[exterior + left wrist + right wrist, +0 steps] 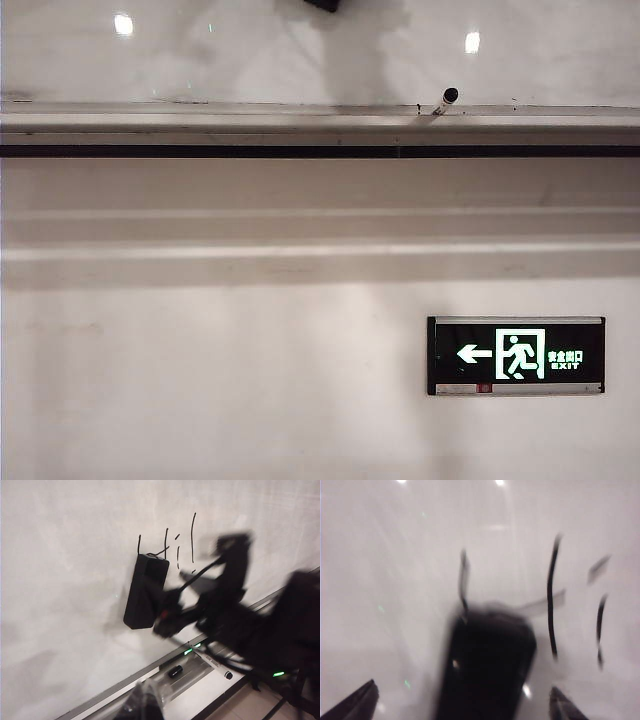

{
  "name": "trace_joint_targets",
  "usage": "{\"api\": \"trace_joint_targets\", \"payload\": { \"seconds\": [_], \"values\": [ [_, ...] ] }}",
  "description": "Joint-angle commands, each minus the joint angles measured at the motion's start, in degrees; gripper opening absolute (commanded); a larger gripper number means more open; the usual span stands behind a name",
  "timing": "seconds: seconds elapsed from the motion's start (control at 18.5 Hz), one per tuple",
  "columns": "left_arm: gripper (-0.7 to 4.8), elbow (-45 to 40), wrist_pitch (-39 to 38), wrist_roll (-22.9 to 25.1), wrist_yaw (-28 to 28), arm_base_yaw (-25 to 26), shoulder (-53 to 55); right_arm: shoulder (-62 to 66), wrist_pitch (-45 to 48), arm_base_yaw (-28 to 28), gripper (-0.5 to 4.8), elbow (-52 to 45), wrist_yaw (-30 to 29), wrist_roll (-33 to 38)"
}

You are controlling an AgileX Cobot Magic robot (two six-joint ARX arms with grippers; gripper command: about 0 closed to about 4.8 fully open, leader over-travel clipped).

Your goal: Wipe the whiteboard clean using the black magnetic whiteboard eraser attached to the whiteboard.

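The whiteboard (65, 580) is a big glossy white panel, ceiling lights mirrored in it, with a few thin black pen strokes (193, 537) still on it and a metal rail (150, 672) along its lower edge. The black eraser (145, 592), a small straight-edged block, clings upright to the board, its top just touching the strokes.

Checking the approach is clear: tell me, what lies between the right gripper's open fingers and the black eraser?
Only bare whiteboard: in the right wrist view, the right gripper stands open, its fingertips either side of the black eraser, not touching.
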Motion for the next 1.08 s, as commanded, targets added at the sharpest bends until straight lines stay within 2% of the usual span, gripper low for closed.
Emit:
{"api": "trace_joint_targets", "payload": {
  "seconds": [0.05, 0.27, 0.49, 0.97, 1.08],
  "values": [
    [-0.06, 0.13, 1.9, -0.17, 0.26, -0.04, -0.28, 0.24, 1.86, -0.57, 4.44, 0.28, 0.31, -0.02],
    [-0.06, 0.13, 2.95, -0.2, 0.5, -0.04, -0.28, 3.15, 2.95, -2.69, 4.45, 0.28, -1.22, 4.26],
    [-0.06, 0.13, 2.95, -0.22, 0.63, -0.04, -0.28, 5.97, 7.19, -3.32, 4.45, 0.28, -3.04, 4.44],
    [-0.06, 0.13, 2.93, -0.26, 0.66, -0.07, -0.28, 7.61, 7.58, -3.32, 4.39, 0.31, -5.18, 4.44],
    [-0.06, 0.13, 2.93, -0.96, 0.66, -0.07, -0.28, 8.48, 7.58, -3.32, 3.88, 0.31, -5.16, 4.42]
  ]
}}
